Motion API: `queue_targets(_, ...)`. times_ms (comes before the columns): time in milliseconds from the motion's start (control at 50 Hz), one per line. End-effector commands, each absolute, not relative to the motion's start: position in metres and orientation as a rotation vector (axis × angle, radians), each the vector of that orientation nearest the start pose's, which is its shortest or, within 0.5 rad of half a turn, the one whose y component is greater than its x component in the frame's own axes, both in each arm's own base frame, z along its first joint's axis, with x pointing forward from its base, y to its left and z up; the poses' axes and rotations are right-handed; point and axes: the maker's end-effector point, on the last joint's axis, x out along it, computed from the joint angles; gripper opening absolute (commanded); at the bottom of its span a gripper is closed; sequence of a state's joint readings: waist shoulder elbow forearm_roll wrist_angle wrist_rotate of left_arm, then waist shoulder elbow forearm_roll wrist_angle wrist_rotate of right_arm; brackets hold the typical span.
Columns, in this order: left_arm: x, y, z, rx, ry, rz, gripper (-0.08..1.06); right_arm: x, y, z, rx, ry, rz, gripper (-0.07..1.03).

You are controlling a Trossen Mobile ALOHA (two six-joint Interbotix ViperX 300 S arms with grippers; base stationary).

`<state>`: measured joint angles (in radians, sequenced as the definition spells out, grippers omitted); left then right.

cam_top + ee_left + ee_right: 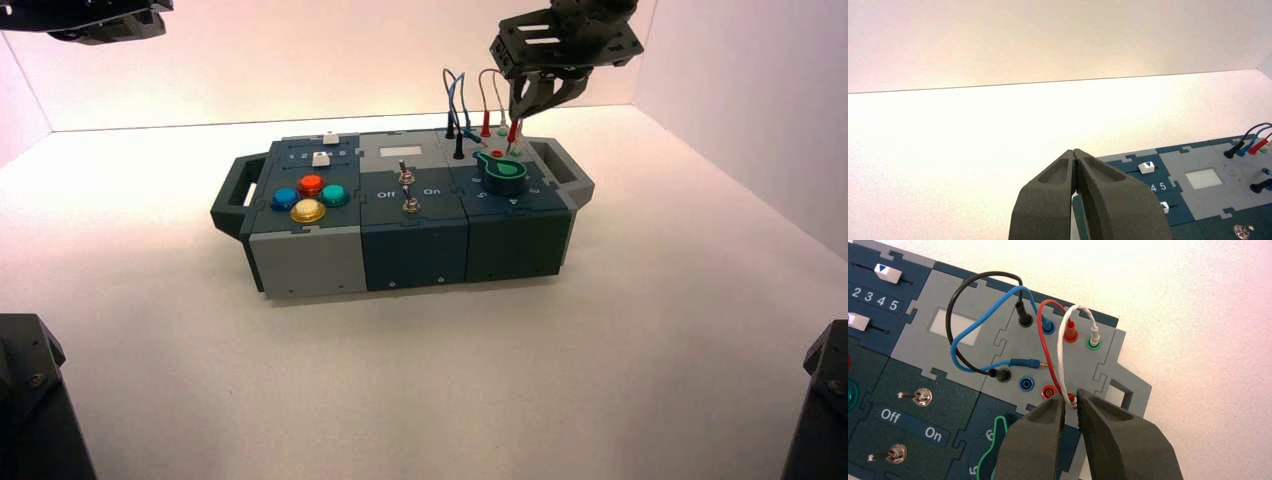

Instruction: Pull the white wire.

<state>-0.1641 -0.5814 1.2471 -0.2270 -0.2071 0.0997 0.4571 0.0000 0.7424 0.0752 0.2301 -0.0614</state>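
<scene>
On the worktop [650, 330] the box [400, 215] is seen with the white wire [1064, 347] looped at its right rear corner, its near plug lodged between the slightly parted right pincer [1071, 402] tips, while the clenched left pincer [1075, 156] is parked well apart.

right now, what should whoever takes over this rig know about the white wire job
Right gripper: over the box's wire corner, fingers narrowly parted around the near end of the white wire, with the red wire's plug in the same gap; grip not clearly closed.
Left gripper: shut, empty, parked beyond the slider end of the box.
Done: approach. The white wire's far plug still sits in the green socket.
Left: clamp on the white wire only, not the red, then pull it out.
</scene>
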Motion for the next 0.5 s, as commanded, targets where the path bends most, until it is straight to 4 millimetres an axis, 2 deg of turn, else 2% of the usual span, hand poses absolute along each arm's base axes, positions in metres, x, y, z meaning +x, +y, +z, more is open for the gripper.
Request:
queue_targets(20, 0.284, -0.037, 0.16, -0.075, 0.43, -0.085, -0.03, 0.349, 0.174, 0.091, -0.201, 0.915, 0.434, 0.15)
queue_targets(500, 0.284, -0.037, 0.16, -0.072, 0.429, -0.086, -0.03, 0.353, 0.16, 0.087, -0.188, 0.925, 0.4, 0.15)
